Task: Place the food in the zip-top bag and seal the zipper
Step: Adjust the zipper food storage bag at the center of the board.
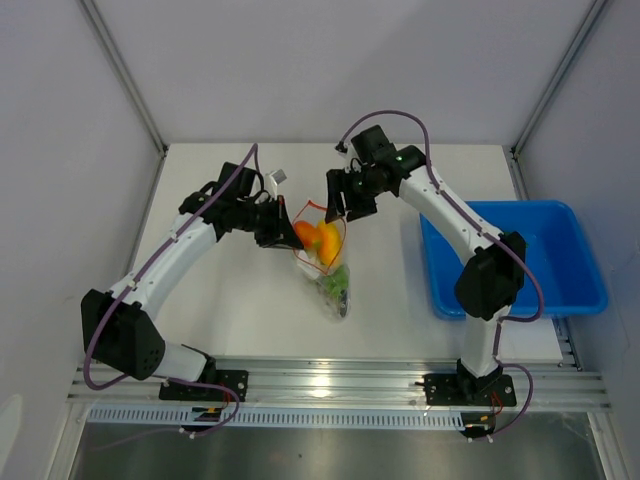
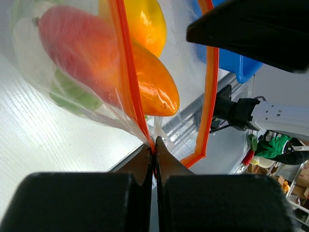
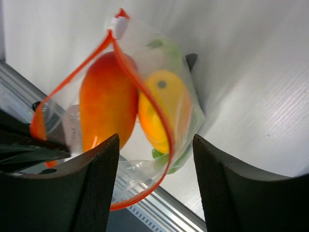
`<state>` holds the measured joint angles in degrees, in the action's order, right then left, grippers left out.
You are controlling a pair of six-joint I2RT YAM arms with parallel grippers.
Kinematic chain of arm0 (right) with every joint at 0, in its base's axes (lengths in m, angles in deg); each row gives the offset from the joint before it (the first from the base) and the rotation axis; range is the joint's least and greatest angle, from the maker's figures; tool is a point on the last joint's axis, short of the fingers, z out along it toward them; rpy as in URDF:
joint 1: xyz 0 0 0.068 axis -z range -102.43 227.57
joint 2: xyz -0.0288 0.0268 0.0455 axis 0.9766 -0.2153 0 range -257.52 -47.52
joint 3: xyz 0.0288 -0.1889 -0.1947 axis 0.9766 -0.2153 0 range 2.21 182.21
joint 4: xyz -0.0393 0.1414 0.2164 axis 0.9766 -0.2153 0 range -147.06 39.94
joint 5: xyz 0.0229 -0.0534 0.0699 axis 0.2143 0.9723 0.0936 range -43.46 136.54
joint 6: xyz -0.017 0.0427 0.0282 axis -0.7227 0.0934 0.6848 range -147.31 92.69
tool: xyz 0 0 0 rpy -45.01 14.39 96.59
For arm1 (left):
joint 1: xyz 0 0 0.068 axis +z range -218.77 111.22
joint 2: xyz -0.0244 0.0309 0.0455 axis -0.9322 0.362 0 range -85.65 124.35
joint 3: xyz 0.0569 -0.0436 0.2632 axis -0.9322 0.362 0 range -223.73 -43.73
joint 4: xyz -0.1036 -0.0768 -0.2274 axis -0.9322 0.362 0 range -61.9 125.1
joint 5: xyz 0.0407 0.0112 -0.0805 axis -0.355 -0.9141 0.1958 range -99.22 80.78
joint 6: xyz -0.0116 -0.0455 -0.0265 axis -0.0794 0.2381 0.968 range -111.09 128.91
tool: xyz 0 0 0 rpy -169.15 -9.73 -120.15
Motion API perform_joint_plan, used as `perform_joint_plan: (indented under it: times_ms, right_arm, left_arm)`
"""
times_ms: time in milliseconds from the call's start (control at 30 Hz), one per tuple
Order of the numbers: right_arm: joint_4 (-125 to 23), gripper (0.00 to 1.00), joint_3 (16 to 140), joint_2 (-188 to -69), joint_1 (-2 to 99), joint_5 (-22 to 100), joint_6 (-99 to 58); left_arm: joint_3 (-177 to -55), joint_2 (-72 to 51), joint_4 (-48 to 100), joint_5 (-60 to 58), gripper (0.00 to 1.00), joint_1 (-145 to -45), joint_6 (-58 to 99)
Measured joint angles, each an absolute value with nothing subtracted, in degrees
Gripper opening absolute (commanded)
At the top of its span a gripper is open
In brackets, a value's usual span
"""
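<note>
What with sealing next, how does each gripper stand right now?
Left gripper: closed, pinching the zipper end of the zip-top bag.
Right gripper: open, holding nothing.

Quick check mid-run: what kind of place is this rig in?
Probably a lab test cell, not a kitchen: a white table boxed in by plain grey panels, with an aluminium rail along its near edge.

A robot lab booth: white table (image 1: 250, 300), grey walls (image 1: 300, 60), aluminium rail (image 1: 340, 377).
</note>
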<state>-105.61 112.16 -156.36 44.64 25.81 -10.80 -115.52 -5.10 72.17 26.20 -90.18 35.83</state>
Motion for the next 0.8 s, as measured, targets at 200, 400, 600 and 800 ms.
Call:
perform_joint_plan:
  times_ms: [200, 400, 600, 800]
  right_arm:
    - [-107.2, 0.36, 112.1, -158.1, 44.7, 27.8, -12.7]
    - [-106.5, 0.00, 110.7, -158.0, 44.6, 27.8, -13.8]
    - [-104.2, 0.00, 109.9, -155.2, 43.5, 29.8, -15.5]
    - [-99.3, 0.00, 106.1, -143.0, 40.5, 32.1, -15.5]
  left_arm:
    - [-115.5, -5.6, 72.1, 25.6, 0.00, -90.2, 35.9]
    - [-115.5, -6.1, 72.2, 25.3, 0.01, -90.4, 35.9]
    - [-119.2, -6.4, 75.0, 23.7, 0.00, -90.5, 35.9]
    - [-118.5, -9.4, 73.4, 22.9, 0.00, -90.7, 35.8]
